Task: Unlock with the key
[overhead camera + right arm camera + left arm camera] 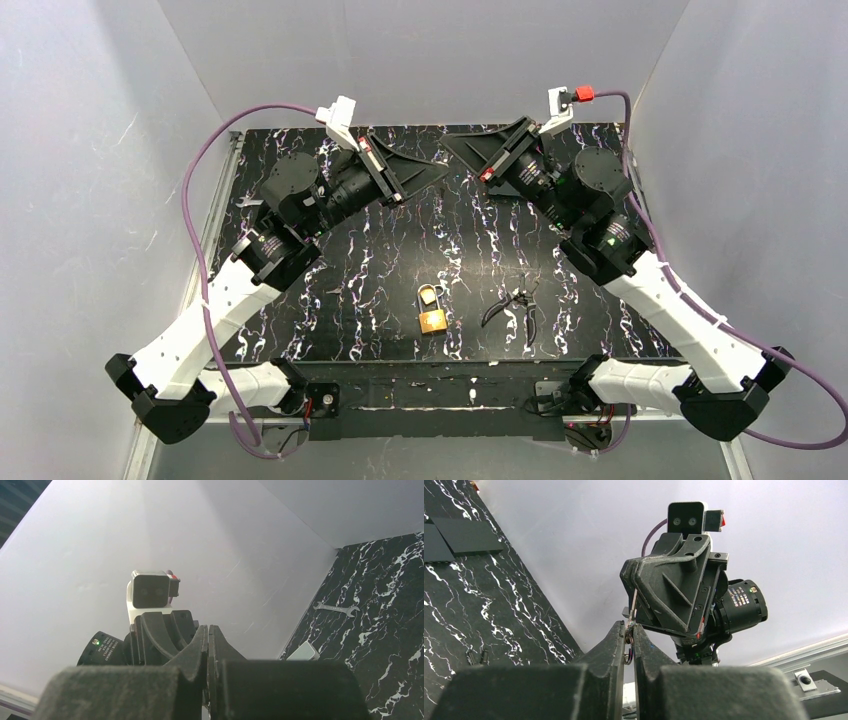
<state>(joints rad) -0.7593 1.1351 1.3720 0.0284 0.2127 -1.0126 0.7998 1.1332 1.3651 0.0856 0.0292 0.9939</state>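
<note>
Top view, padlock: the brass padlock (pixel 432 320) lies flat on the black marbled table (pixel 380 260), roughly midway between the two arms.
Top view, pliers: the black-handled pliers (pixel 515 305) lie near the padlock, on its right.
Top view, grippers: the left gripper (pixel 440 176) and right gripper (pixel 448 141) are raised tip to tip, well beyond the padlock on its far side.
Top view, key: too small to make out.
Left wrist view, key: the key (pixel 634 607) shows edge-on as a thin pale metal strip. It is far from the padlock, up between the two grippers.
Left wrist view, long axis: it rises from the left fingertips, leaning slightly right, up against the right gripper.
Left wrist view, ring: a small ring (pixel 628 652) hangs at the key's lower end, between the fingers.
Left wrist view, left hand: clamped on the key's lower end.
Right wrist view, right hand: fingers pressed together; whether they also pinch the key cannot be told.
Right wrist view, wrench: a silver wrench (pixel 336 609) lies on the table.
Coming move, judged: the left arm probably carries the key down and back to the padlock; the keyhole is not visible.
</note>
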